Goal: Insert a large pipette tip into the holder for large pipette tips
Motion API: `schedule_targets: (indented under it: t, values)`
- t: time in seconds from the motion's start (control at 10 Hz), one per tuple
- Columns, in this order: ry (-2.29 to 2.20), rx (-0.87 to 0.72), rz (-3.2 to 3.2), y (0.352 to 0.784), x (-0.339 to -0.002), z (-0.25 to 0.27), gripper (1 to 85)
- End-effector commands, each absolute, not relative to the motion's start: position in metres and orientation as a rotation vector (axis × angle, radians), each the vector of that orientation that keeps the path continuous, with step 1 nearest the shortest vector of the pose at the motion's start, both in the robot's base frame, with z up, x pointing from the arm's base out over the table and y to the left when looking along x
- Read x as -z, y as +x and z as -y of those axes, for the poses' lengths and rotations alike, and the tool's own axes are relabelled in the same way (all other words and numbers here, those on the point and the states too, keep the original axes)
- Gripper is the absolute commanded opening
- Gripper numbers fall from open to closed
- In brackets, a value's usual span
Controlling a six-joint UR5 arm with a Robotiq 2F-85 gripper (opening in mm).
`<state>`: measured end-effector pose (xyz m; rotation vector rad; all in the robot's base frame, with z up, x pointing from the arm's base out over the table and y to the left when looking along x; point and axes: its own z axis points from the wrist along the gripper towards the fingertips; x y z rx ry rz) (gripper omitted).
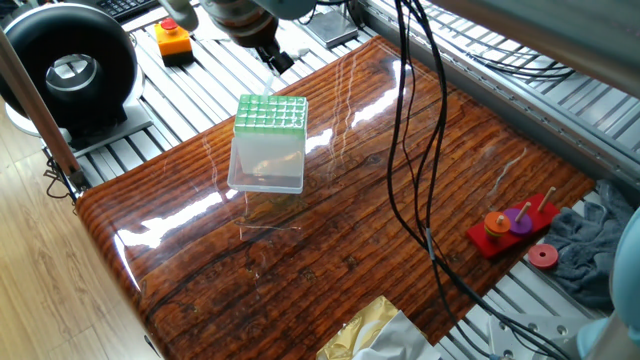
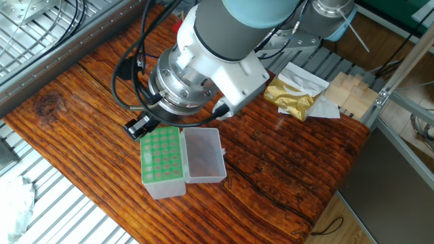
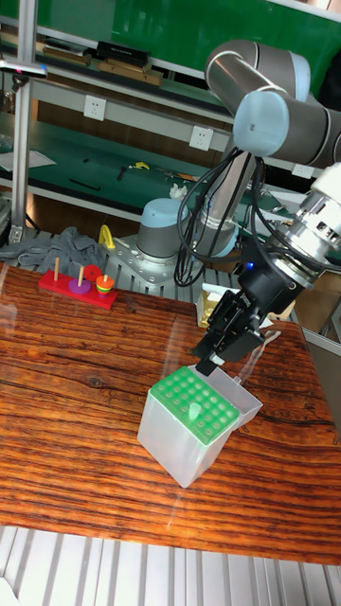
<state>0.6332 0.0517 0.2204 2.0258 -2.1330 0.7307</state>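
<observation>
Spanning most of each view, a glossy wooden table (image 1: pixel 400 230) is seen. A grey and pale-blue robot arm (image 3: pixel 270 114) is bent over its far side, black cables (image 1: pixel 410 150) hanging from it. On the table stands a clear plastic tip box (image 3: pixel 175 431), its green holed rack (image 2: pixel 161 156) uppermost and its clear lid (image 2: pixel 203 154) folded open flat, at 3 o'clock of the rack in the other fixed view. The claw (image 3: pixel 216 355) is held just above the rack's edge, at 12 o'clock of it in the tall view. The fingers are partly spread. One pale tip (image 3: pixel 192 412) is seen standing upright in a hole in the rack's outer row, apart from the claw. A red peg toy (image 1: pixel 512 228) is noted at 3 o'clock, well apart from the box.
</observation>
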Motion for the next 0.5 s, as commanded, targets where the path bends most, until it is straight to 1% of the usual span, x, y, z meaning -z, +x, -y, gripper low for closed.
schedule_targets:
  t: [0.0,0.2,0.4]
  values:
    - [2.031,-0.714,2.112,0.632,-0.224,-0.052,45.7]
    - [2.036,-0.695,2.133,0.632,-0.227,-0.056,45.7]
    - [2.049,-0.652,2.165,0.638,-0.243,-0.06,45.7]
